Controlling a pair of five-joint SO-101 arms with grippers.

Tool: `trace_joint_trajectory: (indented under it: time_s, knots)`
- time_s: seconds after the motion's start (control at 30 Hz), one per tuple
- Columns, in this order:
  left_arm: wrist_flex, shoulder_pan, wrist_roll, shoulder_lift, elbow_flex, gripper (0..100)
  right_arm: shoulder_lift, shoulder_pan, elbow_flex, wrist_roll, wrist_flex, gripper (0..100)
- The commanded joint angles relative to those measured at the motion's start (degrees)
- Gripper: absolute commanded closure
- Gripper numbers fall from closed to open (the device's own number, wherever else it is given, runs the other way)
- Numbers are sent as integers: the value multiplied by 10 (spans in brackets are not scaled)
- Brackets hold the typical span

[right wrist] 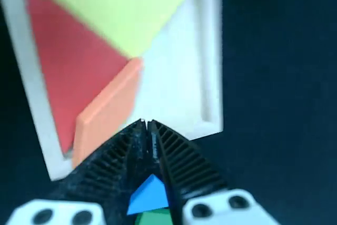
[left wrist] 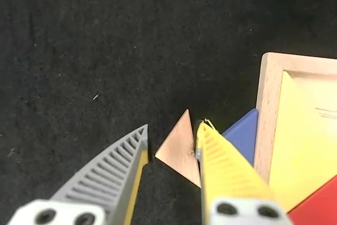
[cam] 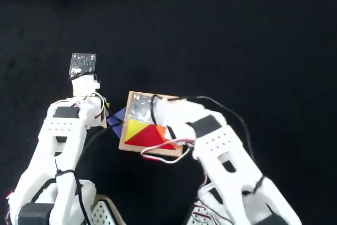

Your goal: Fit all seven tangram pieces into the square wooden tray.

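Note:
The square wooden tray lies mid-table and holds a yellow triangle, a red triangle and an orange piece. A blue piece lies against the tray's outer rim. My left gripper is open, its fingers on either side of a small tan triangle on the cloth beside the blue piece. My right gripper is shut, its tips over the tray's rim beside the orange piece. Something blue and green shows in the gap behind its tips.
A black cloth covers the table, with open room behind and to the right of the tray. The right arm reaches over the tray's near right corner. Both arm bases stand at the front edge.

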Motion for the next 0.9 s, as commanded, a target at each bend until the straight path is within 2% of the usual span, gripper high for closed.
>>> trace_joint_trajectory:
  time_s: [0.0,0.23,0.47,0.87]
  knots:
    - [-8,-6,5,-1,-3,845,-25,-36,-35,-33,2,987]
    - [-8,-6,5,-1,-3,845,87,-43,-39,-35,-62,987]
    - [-8,-6,5,-1,-3,845,229,-42,-117,-69,-85,987]
    - [-9,-6,5,-1,-3,845,250,-42,-122,-69,-89,987]
